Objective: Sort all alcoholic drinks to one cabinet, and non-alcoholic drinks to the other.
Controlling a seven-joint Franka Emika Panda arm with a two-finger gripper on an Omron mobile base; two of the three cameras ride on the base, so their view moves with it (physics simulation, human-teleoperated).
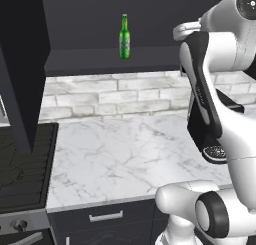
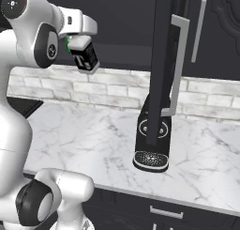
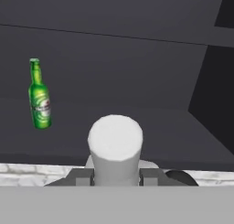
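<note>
A slim green beer bottle stands upright on the shelf of the open dark wall cabinet; in the hand view the beer bottle is to the upper left. My gripper is shut on a squat pale bottle, whose round pale top faces the camera. From the right base view the pale bottle shows its black label with a white mark and hangs tilted under the hand, level with the cabinet's lower edge and in front of its opening. A second cabinet at the right is closed.
A black-and-silver appliance stands on the marble counter under the cabinet. One open cabinet door with a long silver handle juts out at the right, another open door at the left. A stove borders the counter's left end.
</note>
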